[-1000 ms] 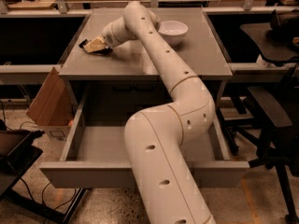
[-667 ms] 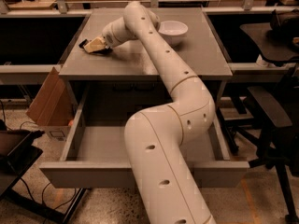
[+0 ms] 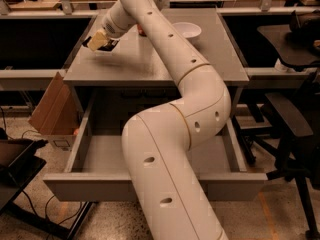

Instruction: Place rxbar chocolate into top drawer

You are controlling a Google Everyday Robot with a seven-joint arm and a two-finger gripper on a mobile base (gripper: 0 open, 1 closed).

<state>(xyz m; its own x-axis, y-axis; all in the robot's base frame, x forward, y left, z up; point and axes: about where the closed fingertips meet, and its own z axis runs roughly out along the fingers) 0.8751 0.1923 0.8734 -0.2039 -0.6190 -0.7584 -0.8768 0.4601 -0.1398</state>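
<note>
Camera view: gripper [image 3: 101, 40] over the table [image 3: 125, 66], top drawer [image 3: 75, 186] open below
Fingers open over the rxbar chocolate [image 3: 108, 45] just above the table surface; the thin wrapper could slip during transfer, or catch the table edge and miss the drawer

Grey table [image 3: 125, 64] bears white bowl [image 3: 185, 30]; hand [image 3: 103, 41] over its left side.

No text, brand or number can be read anywhere. The two-finger gripper [image 3: 101, 41] hangs over the left rear of the flat grey table [image 3: 150, 69], opening above the small dark-wrapped rxbar chocolate [image 3: 108, 45], whose lettering is too small to make out. The plain grey front panel of the open top drawer [image 3: 90, 189] and the brown cardboard box [image 3: 52, 109] show no legible marks.
</note>
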